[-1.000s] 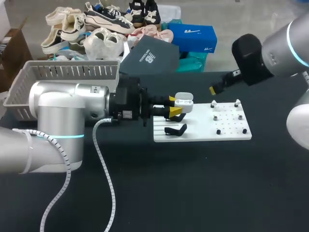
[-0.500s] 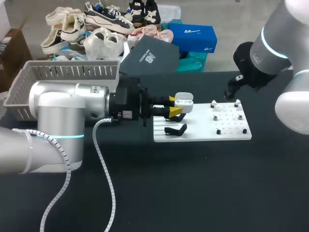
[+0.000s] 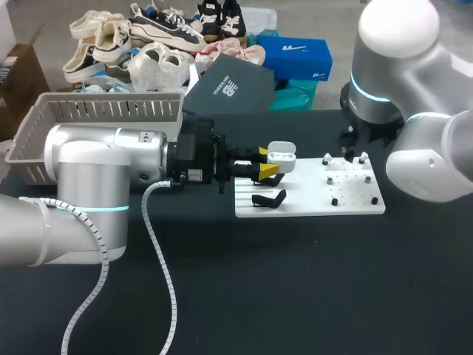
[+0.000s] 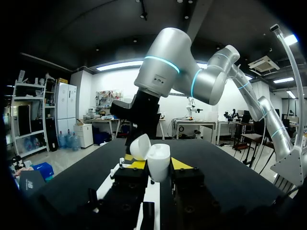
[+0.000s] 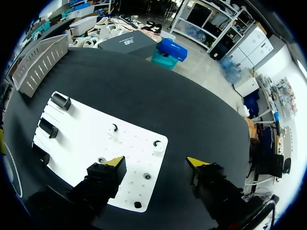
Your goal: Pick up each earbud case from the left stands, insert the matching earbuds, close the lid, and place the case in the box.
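My left gripper is shut on a white earbud case with its lid up, held over the near-left part of the white board. In the left wrist view the case sits between the yellow tips, its lid tilted back. My right gripper hangs open above the board's far right corner, with a white earbud just ahead of its fingers and another earbud further along. In the head view those earbuds stand on pegs, and the right gripper is mostly hidden by its arm.
A black stand sits on the board's left end, and the right wrist view shows several black stands in a row there. Small dark pegs dot the right half. A grey slatted basket stands at the back left.
My right arm has swung in from the far right and come down over the board's far right corner. The left arm and the case have not moved.
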Controlling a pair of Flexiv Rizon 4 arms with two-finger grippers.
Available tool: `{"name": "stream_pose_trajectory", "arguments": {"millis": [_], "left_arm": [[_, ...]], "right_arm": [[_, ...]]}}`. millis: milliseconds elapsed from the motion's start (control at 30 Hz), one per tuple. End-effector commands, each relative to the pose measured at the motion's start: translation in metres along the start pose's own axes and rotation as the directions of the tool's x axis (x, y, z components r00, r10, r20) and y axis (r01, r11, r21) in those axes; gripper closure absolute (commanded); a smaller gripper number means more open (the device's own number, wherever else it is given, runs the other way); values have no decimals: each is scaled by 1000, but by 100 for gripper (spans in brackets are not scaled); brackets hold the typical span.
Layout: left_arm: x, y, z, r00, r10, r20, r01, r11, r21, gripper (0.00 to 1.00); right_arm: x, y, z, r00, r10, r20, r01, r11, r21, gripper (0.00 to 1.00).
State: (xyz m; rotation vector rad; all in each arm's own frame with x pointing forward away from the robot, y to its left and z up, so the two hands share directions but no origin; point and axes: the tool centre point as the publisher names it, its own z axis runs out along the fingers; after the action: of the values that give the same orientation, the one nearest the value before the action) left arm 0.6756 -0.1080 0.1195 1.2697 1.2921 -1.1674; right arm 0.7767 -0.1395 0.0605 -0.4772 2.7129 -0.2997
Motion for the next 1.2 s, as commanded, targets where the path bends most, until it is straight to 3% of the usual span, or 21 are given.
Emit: {"name": "stream_pose_trajectory", "arguments": {"millis": [33,233,400,667,1200], "left_arm": [[1,0,1,1000,1,2,-1,1000,-2,100],[1,0,1,1000,1,2,-1,1000,-2,100],[1,0,1,1000,1,2,-1,1000,-2,100],[1,0,1,1000,1,2,-1,1000,-2,100],[1,0,1,1000,1,2,-1,1000,-2,100]], "right_arm": [[1,0,7,1000,11,9,-12,987,161,39],[3,-2,15,1000,19,-9,-18,989,148,58],[4,-3,20,999,24,-22,-21,990,139,55],[2,-4,27,999,27,-33,-23,992,125,62],[-3,-6,39,998,43,-51,-37,994,102,65]]}}
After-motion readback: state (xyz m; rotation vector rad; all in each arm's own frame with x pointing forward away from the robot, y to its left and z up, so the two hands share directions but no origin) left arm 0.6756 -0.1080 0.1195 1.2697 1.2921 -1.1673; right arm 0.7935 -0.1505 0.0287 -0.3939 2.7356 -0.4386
